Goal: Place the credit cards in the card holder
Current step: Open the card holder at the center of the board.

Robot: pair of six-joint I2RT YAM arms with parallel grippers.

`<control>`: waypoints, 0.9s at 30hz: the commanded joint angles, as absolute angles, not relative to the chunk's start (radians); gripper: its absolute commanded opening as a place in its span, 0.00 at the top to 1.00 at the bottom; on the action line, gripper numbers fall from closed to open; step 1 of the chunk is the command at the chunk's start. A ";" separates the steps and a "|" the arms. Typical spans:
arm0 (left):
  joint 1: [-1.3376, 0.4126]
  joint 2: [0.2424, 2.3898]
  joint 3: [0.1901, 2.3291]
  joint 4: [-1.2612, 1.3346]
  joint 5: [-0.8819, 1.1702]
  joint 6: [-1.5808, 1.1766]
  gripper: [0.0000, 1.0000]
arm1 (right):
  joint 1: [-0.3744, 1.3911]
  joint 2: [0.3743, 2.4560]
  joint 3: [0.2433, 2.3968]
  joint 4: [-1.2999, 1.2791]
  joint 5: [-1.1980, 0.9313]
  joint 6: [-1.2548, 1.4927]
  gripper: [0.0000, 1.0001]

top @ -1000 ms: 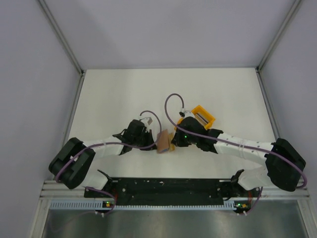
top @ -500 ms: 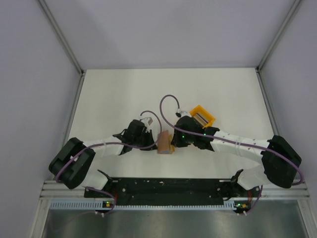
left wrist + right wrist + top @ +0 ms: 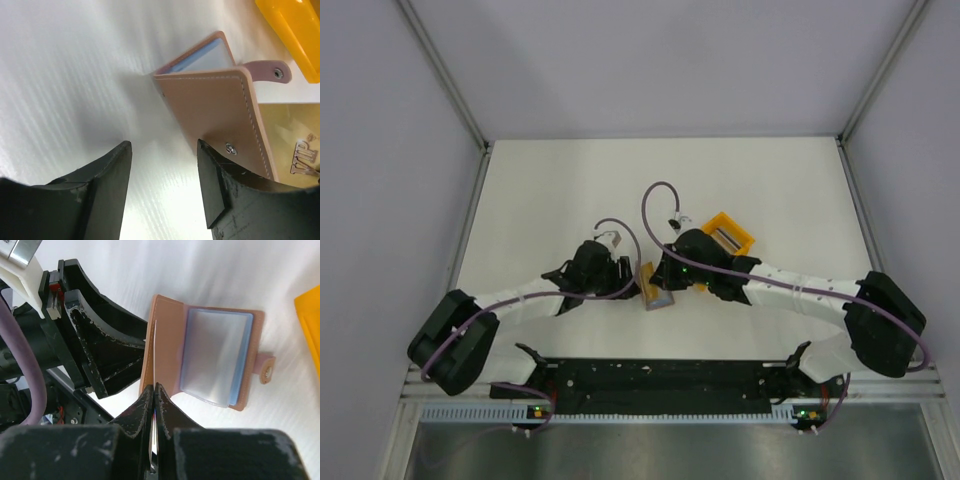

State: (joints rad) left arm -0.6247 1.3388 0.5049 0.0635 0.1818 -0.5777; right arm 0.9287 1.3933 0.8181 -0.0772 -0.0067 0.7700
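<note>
The tan card holder (image 3: 656, 289) lies open between my two grippers. Its stitched outer face (image 3: 220, 105) shows in the left wrist view, and its clear inner sleeves (image 3: 215, 355) show in the right wrist view. My left gripper (image 3: 162, 145) is open with only bare table between its fingers; its right finger (image 3: 215, 180) sits beside the holder's edge. My right gripper (image 3: 155, 386) is shut on one of the credit cards (image 3: 155, 352), seen edge-on against the holder's left flap. The card's gold face marked VIP (image 3: 300, 145) shows past the holder. I cannot tell whether it is in a slot.
A bright yellow tray (image 3: 730, 236) with several cards standing in it sits just behind and right of the right gripper (image 3: 668, 278). Its wall (image 3: 310, 325) is close to the holder's strap. White side walls enclose the table.
My left gripper has gone from shut to open and let go of the card holder. The right gripper has moved left with the card, up to the holder.
</note>
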 commanded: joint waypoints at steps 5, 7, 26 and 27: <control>-0.621 1.270 0.491 0.005 0.019 -0.623 0.44 | 0.942 1.465 0.821 0.044 -0.075 0.804 1.00; -0.620 1.258 0.488 -0.035 -0.023 -0.629 0.45 | 0.940 1.482 0.824 0.049 -0.081 0.807 1.00; -0.554 1.060 0.439 -0.199 -0.172 -0.673 0.44 | 0.959 1.634 0.888 0.003 -0.020 0.802 1.00; -0.548 1.034 0.430 -0.199 -0.173 -0.679 0.42 | 0.959 1.637 0.888 0.003 -0.017 0.804 1.00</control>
